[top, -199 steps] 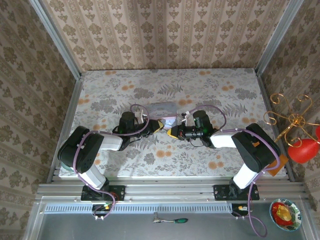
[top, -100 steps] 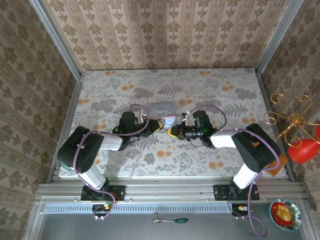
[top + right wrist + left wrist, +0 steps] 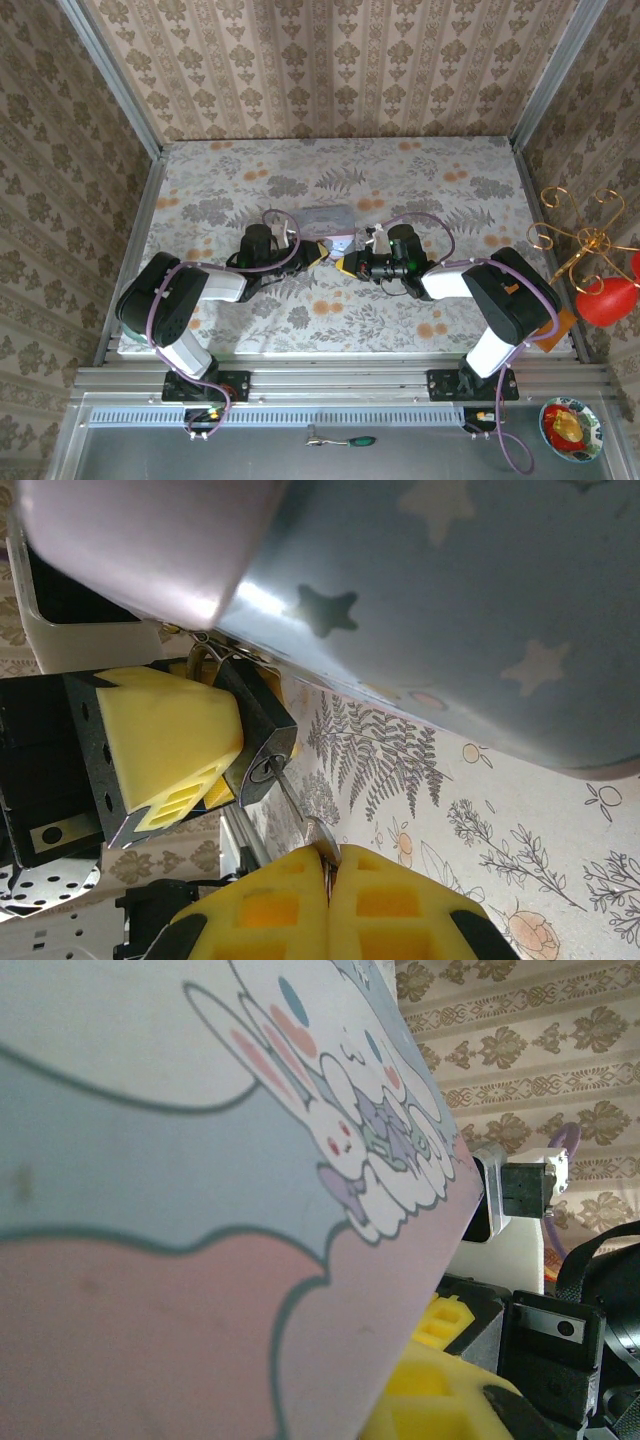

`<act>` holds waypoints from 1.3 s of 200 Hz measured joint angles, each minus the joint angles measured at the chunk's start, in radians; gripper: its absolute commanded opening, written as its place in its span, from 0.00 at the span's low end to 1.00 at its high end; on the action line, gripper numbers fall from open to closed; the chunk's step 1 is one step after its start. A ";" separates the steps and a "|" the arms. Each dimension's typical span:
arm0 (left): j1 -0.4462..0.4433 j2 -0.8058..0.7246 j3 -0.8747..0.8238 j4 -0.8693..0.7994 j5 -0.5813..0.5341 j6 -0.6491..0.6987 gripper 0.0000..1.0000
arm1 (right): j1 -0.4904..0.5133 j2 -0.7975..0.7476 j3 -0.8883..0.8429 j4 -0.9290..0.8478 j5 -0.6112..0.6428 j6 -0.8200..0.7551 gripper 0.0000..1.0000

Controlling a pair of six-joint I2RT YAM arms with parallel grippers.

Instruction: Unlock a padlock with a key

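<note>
The small dark padlock (image 3: 258,742) is pinched between the yellow fingers (image 3: 170,742) of my left gripper (image 3: 324,253), its keyhole facing my right gripper. The silvery key (image 3: 292,798) is clamped between the shut yellow pads of my right gripper (image 3: 329,868), and its blade tip sits in the keyhole. From above, both grippers meet nose to nose just in front of the tin, the right gripper (image 3: 344,264) just short of the padlock (image 3: 335,258). The left wrist camera sees one of its own yellow fingers (image 3: 440,1400) at the bottom, with the padlock hidden.
A pale-blue cartoon-printed tin (image 3: 325,218) lies directly behind the grippers, close over both wrist cameras (image 3: 200,1160) (image 3: 470,600). The floral tabletop (image 3: 400,180) is walled at back and sides. A screwdriver (image 3: 350,440) lies in the near tray.
The right wrist has hardly moved. Both grippers stay together at the padlock, and the tin has barely moved.
</note>
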 measured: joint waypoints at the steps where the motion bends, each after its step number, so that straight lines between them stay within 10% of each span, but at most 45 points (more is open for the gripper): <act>1: 0.000 0.000 0.000 0.000 0.000 0.000 0.05 | 0.000 0.000 0.000 0.000 0.000 0.000 0.00; 260: -0.025 0.001 0.006 -0.024 -0.043 0.010 0.05 | 0.009 -0.032 0.055 -0.185 0.019 -0.039 0.00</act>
